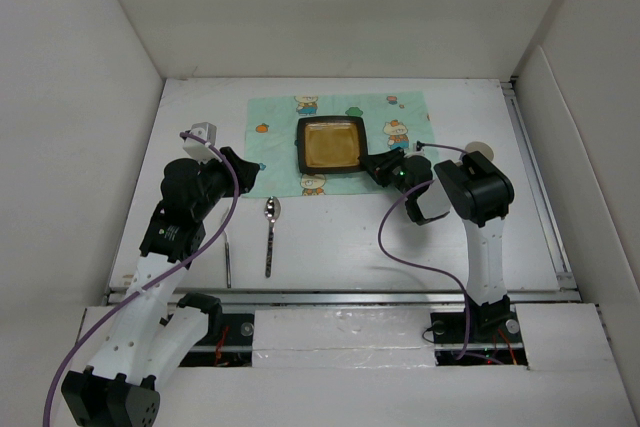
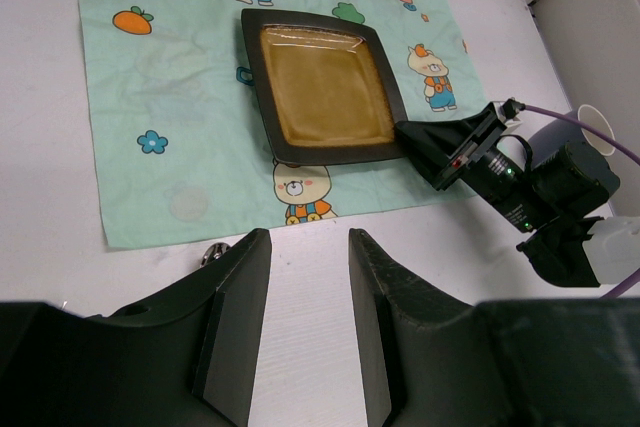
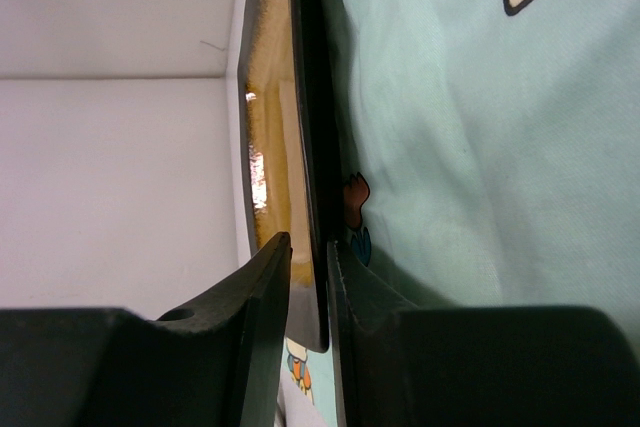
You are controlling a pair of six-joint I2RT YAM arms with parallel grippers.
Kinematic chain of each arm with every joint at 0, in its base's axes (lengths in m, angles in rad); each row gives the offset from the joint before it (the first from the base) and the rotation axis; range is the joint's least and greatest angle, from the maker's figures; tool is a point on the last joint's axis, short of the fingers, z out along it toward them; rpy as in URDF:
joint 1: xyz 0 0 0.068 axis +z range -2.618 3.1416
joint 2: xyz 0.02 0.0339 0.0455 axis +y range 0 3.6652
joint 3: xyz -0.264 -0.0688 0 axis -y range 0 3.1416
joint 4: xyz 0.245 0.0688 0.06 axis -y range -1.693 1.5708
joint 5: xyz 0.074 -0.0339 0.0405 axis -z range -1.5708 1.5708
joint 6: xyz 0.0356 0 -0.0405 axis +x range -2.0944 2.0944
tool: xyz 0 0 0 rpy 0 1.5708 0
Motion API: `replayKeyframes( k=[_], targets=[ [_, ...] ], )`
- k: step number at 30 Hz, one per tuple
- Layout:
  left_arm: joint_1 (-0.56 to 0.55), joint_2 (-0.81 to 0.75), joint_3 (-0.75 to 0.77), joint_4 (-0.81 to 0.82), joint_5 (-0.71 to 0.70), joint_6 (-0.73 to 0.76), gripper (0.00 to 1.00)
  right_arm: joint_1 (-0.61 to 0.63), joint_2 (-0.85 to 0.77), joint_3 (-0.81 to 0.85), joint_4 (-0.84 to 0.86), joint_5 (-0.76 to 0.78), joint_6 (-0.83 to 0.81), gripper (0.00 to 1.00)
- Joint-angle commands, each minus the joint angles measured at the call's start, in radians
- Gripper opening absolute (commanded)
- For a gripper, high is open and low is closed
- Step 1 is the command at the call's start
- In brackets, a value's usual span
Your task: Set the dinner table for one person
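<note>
Top external view: dinner table (image 1: 330, 247), a large flat matte white rectangular top, spans the white-walled enclosure, with both arms bolted at its near edge. Mint-green cloth mat (image 1: 270, 117), printed with cartoon bears and a carrot, lies far centre. Square dark-rimmed plate (image 1: 332, 144), glossy amber centre, sits on the mat. Right gripper (image 3: 310, 247) is clamped on the plate's right rim, one finger on each side. Left gripper (image 2: 310, 247) has its jaws apart at the mat's left edge. Metal spoon (image 1: 271, 232) lies on the table near of the mat.
</note>
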Motion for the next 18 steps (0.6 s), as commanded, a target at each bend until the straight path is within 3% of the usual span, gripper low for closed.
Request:
replayKeyframes(
  k=[1,7,11,18],
  targets=[
    [0.004,-0.017,0.031,0.046,0.012,-0.003,0.33,-0.002,-0.016,-0.001,0.304,0.009,-0.011,0.33],
    [0.004,-0.02,0.031,0.044,0.012,-0.003,0.33,-0.002,-0.037,-0.016,0.246,0.01,-0.043,0.41],
    [0.004,-0.021,0.032,0.046,0.008,-0.005,0.33,-0.002,-0.146,-0.007,0.005,0.033,-0.14,0.48],
    [0.004,-0.032,0.034,0.04,-0.012,-0.005,0.34,0.03,-0.333,0.084,-0.444,0.237,-0.385,0.58]
  ],
)
